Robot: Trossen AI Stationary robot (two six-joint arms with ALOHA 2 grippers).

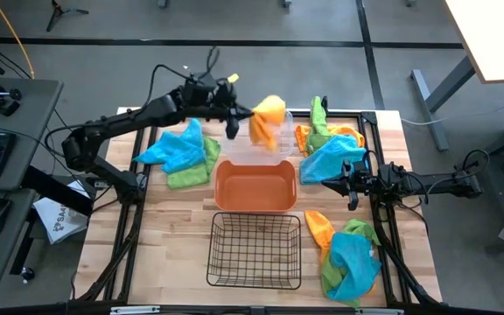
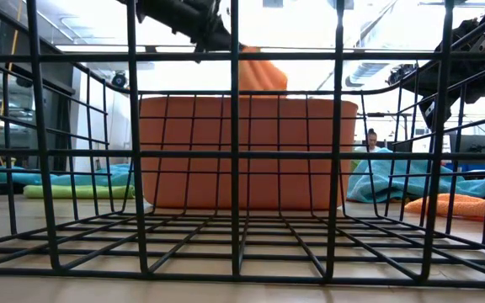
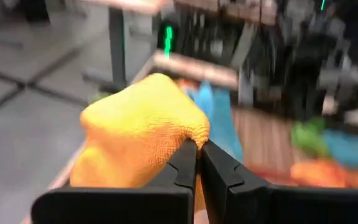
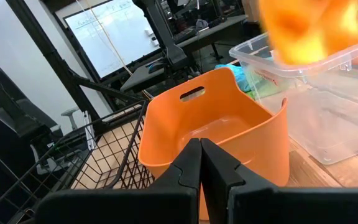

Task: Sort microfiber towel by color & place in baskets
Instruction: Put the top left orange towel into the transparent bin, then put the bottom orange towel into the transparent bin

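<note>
My left gripper (image 1: 252,114) reaches in from the table's left and is shut on an orange towel (image 1: 268,121). It holds the towel over the clear bin (image 1: 261,149) at the table's far middle. The orange bin (image 1: 254,185) stands just nearer than the clear bin, and the black wire basket (image 1: 255,249) stands nearest. My right gripper (image 1: 329,182) rests shut and holding nothing at the right, beside the orange bin (image 4: 216,130). In the right wrist view the towel (image 4: 309,28) hangs above the clear bin's rim (image 4: 303,65). My left gripper pinches a bunched fold of the orange towel (image 3: 188,134) between its two fingertips. The fingers come from the table's left, slanting a little downward. The towel is lifted clear of the table and hangs bunched below and beyond the fingers, over the clear bin.
Blue and green towels (image 1: 182,153) lie in a heap at the far left. A second heap of green, orange and blue towels (image 1: 329,144) lies at the far right. A third heap (image 1: 348,254) lies at the near right, beside the wire basket.
</note>
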